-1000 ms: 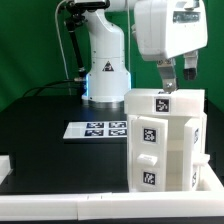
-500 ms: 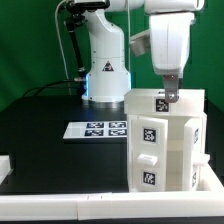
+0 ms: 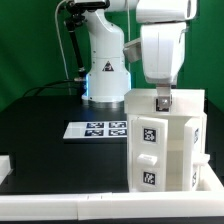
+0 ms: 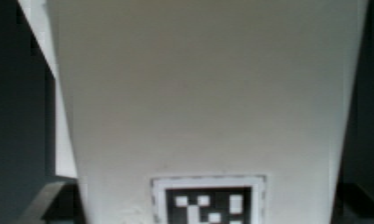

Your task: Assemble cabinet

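The cabinet stands upright at the exterior view's right, a tall white body with marker tags on its front and top. My gripper hangs straight above it with its fingertips down past the top face, one in front of the top block's front tag. In the wrist view the cabinet's white panel fills the frame, with a tag at its near end. The gripper straddles this panel. Two dark fingers show just outside the panel's edges. The jaws look open on either side of the panel.
The marker board lies flat on the black table to the left of the cabinet. The robot's white base stands behind it. A white rail runs along the table's front edge.
The wrist has turned and shifted left over the cabinet's top, and the fingers have come lower, one in front of the top block's front tag. The cabinet has not moved.
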`<action>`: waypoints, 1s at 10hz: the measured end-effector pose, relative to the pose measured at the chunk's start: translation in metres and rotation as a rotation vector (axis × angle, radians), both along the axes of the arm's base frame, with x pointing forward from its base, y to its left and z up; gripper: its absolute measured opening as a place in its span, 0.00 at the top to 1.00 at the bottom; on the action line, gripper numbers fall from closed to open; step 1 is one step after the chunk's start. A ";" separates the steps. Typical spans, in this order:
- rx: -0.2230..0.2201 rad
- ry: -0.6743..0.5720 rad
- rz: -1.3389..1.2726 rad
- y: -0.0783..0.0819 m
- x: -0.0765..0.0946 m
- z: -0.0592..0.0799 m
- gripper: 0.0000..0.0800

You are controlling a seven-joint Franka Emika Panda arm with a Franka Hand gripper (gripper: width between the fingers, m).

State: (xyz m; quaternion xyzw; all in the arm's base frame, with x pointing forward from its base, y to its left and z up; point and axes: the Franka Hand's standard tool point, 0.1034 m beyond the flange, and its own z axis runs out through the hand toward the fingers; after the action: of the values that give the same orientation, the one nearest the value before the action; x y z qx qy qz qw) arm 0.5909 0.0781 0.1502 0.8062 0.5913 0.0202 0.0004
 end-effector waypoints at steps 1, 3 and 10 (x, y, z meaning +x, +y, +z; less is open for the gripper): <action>0.000 0.000 -0.002 0.000 0.000 0.000 0.30; 0.001 0.001 -0.031 0.000 0.000 0.000 0.30; 0.040 0.020 -0.716 0.001 0.000 0.000 0.30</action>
State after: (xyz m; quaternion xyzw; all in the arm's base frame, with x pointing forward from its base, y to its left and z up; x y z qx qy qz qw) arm 0.5913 0.0795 0.1505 0.9623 0.2707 0.0223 -0.0143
